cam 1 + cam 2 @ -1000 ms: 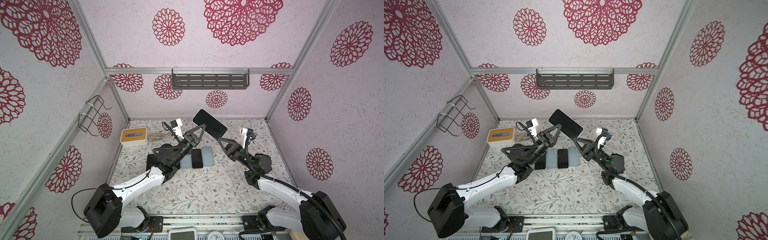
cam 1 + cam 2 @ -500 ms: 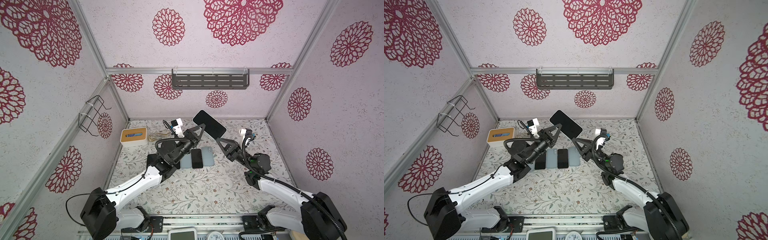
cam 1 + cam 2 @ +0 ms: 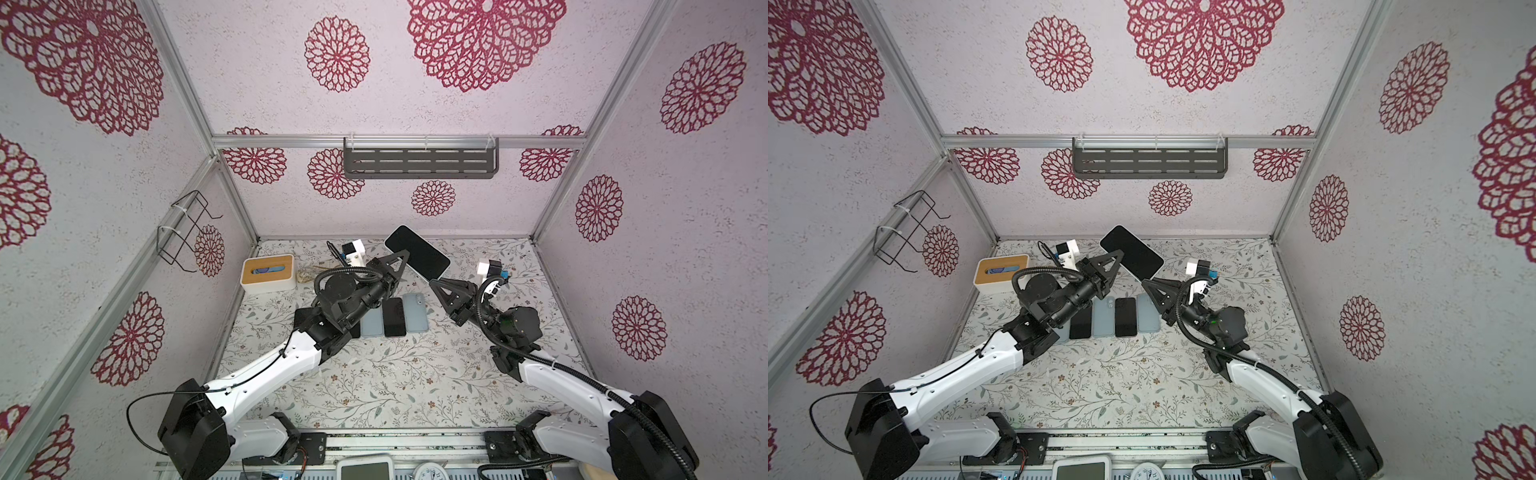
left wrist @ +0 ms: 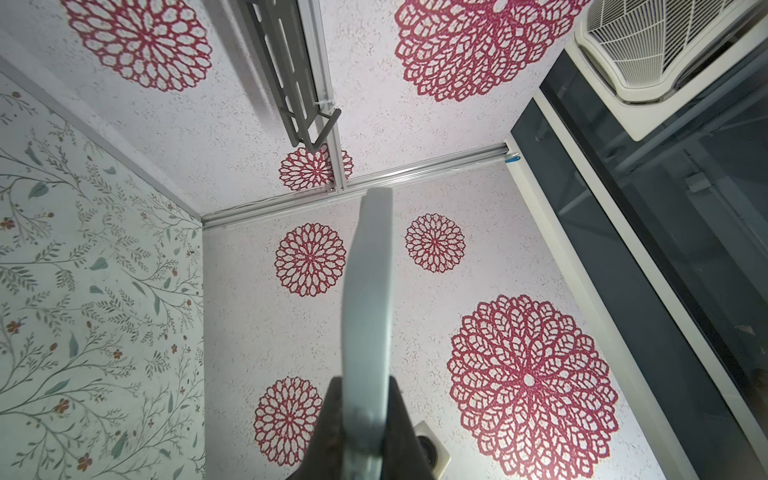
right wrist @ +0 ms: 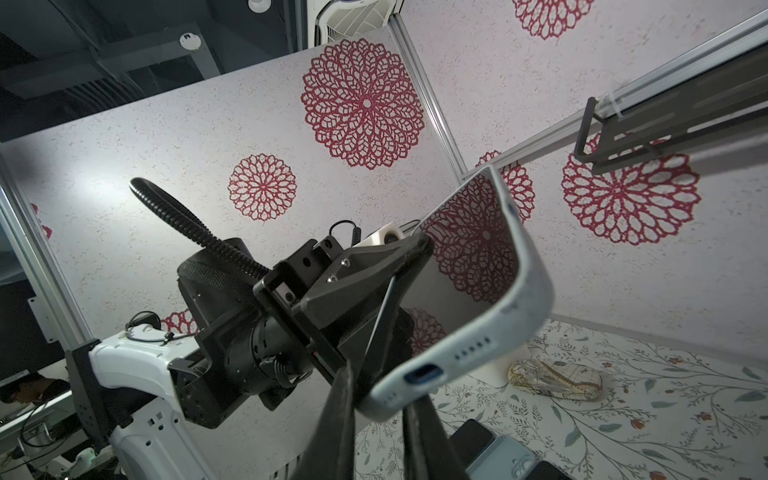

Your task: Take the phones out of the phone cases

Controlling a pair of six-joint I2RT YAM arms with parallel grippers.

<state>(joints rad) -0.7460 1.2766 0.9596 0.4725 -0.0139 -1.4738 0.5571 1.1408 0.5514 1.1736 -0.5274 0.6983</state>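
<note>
Pale blue phone case (image 5: 534, 291), floral tabletop (image 3: 374, 386)

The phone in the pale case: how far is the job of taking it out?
Done: the left end effector holds the phone case up off the table, shut on its edge. In hand: the right end effector is at the case's bottom corner; whether it grips is unclear. Left: the phone still sits inside the rim and must come out.

Pale rosette-printed walls (image 3: 415, 104) enclose the leaf-patterned desk (image 3: 374, 382), carrying a grey shelf (image 3: 419, 163) and a wire rack (image 3: 185, 232).
</note>
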